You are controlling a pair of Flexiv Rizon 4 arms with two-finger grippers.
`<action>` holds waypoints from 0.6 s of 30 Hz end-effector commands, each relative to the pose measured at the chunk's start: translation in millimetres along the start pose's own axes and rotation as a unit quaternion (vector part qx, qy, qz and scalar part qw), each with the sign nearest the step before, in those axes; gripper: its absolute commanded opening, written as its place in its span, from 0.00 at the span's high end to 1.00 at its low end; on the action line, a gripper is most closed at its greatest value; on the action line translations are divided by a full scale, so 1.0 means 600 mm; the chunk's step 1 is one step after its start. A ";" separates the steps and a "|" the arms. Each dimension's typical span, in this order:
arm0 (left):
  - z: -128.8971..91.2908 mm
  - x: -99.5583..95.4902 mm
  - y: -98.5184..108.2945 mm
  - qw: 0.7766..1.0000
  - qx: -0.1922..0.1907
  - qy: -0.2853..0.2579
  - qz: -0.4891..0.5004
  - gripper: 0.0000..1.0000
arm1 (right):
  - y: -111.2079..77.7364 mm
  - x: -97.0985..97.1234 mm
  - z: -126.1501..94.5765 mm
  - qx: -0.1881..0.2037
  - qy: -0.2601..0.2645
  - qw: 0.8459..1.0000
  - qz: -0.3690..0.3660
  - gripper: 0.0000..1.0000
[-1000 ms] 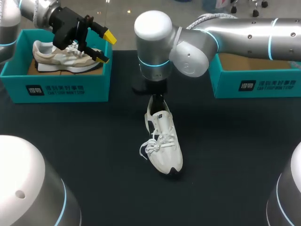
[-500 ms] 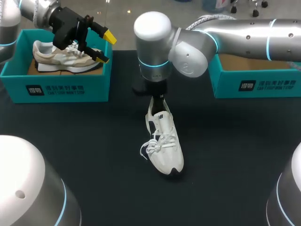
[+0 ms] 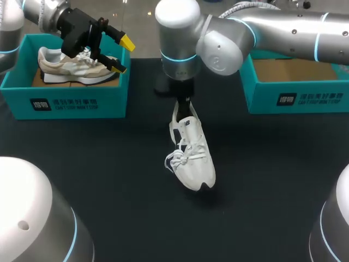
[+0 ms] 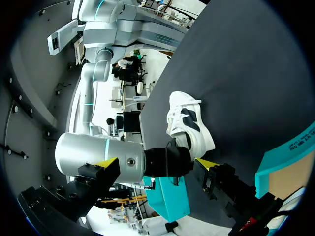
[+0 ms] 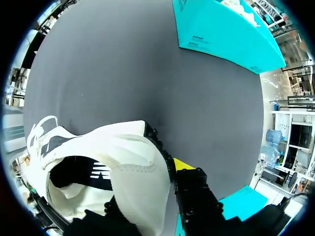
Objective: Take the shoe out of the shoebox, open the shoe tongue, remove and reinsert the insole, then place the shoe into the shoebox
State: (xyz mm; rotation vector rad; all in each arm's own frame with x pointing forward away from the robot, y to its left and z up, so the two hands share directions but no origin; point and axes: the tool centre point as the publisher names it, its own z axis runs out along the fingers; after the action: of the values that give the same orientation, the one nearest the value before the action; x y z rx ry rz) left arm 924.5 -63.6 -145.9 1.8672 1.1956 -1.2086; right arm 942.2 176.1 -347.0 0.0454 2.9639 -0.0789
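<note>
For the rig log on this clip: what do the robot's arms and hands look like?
Both the left arm and right arm are smooth silver-grey tubes with rounded joints ringed by glowing cyan bands. The left hand and right hand are black, two-fingered, with bright yellow tips.

This looks like a robotics lab set up for handling trials. A bench with a plain dark cover has a white shoe near its middle. Two silver robot arms with glowing blue rings reach over it: the left arm far to the shoe's left, the right arm above the shoe. Two teal shoeboxes sit beyond the shoe, the left box holding a beige shoe, the right box opposite.
</note>
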 end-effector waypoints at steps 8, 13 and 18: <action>-0.001 0.000 0.000 1.000 0.001 0.002 0.000 0.00 | -0.043 -0.022 -0.200 -0.034 -0.070 0.996 -0.032 1.00; -0.001 0.000 0.000 1.000 0.001 0.002 0.000 0.00 | -0.047 -0.031 -0.241 -0.036 -0.075 0.994 -0.070 1.00; -0.001 0.000 0.000 1.000 0.001 0.002 0.000 0.00 | -0.049 -0.042 -0.263 -0.019 -0.067 0.991 -0.110 1.00</action>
State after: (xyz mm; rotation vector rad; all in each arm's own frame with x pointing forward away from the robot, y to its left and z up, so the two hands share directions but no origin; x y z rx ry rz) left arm 924.4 -63.6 -145.9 1.8672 1.1956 -1.2086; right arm 940.5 154.5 -207.8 -0.2650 2.8061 -0.0209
